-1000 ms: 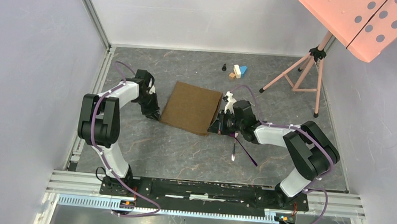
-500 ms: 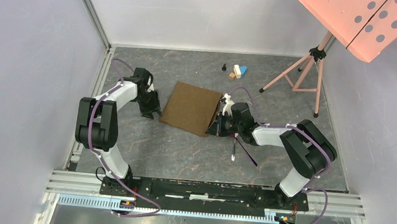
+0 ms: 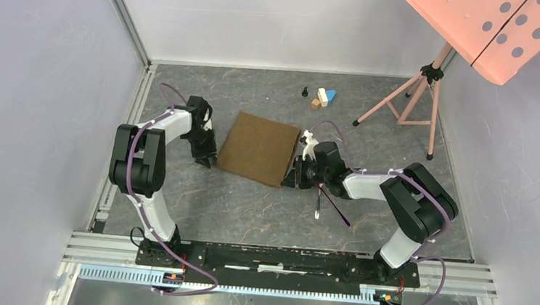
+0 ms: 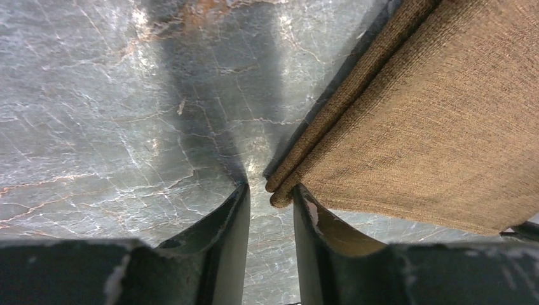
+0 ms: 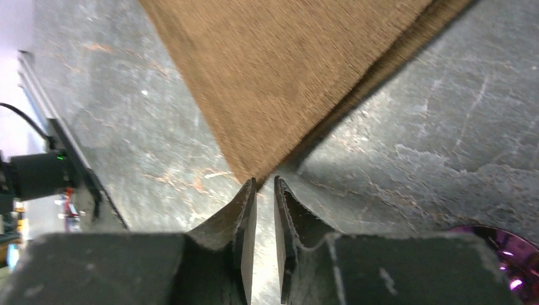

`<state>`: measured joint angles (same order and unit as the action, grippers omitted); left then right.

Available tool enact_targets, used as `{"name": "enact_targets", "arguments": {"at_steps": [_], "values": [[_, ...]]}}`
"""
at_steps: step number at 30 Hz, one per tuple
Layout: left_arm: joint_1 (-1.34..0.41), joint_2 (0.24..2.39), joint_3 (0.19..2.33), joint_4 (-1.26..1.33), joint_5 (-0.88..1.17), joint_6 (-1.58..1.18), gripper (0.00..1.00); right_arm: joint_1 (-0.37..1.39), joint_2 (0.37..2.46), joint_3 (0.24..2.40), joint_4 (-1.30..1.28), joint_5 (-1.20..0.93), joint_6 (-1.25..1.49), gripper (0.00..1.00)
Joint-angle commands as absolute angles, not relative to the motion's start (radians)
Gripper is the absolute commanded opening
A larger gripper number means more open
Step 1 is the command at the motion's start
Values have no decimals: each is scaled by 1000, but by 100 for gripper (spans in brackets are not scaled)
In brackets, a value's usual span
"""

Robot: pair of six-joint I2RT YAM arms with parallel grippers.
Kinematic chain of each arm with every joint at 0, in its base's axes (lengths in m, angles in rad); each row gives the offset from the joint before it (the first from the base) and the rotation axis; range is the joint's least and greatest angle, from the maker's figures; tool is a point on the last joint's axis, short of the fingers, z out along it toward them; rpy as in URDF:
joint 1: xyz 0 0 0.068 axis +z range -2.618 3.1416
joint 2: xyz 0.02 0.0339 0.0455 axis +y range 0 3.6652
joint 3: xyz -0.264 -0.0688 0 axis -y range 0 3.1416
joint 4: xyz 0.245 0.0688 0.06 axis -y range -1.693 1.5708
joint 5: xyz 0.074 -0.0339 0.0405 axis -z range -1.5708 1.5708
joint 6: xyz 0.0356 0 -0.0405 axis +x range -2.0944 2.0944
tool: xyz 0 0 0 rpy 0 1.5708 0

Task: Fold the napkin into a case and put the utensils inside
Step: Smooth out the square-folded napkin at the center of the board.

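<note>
L: my left gripper [image 4: 271,186] stood apart, napkin [image 4: 438,121] corner at 1 o'clock, unclamped | R: my right gripper [image 5: 264,180] was slit-narrow, grip unclear | spoon [image 5: 503,253] cropped at 4 o'clock

napkin [image 3: 260,149]: brown, doubled, flat | spoon [image 3: 337,209], fork [image 3: 317,204]: just right

**Brown cloth on veined grey**

The napkin [image 3: 258,149] is plain brown (coarse, even weave). The table [image 3: 247,216] beneath it is dark grey, veined white and rust. Beyond the napkin lie blue, cream and orange blocks [image 3: 322,97].
</note>
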<state>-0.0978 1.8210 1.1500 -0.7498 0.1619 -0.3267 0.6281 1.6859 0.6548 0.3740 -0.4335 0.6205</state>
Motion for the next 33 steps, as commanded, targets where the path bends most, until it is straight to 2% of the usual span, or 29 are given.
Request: {"name": "enact_targets", "arguments": {"at_steps": [1,6,9,14,17,25,26,28,33], "values": [[-87,1858,1177,-769,110,-277,35,636,1654,697,226,-356,420,26],[-86,1842,1165,-755,139,-278,34,652,1573,824,73,-225,210,43],[-86,1844,1166,-752,157,-278,33,666,1616,932,95,-282,190,52],[-86,1845,1167,-759,144,-278,31,686,1844,1115,360,-509,368,53],[-87,1843,1164,-758,135,-275,31,710,1983,1212,551,-561,498,55],[-86,1831,1152,-758,115,-273,31,761,2278,1552,560,-513,550,68],[-84,1828,1150,-757,114,-273,31,762,2299,1579,561,-508,556,74],[-84,1827,1149,-757,112,-275,31,764,2337,1623,539,-488,554,98],[-84,1827,1147,-757,109,-275,30,767,2408,1696,502,-446,559,98]]}}
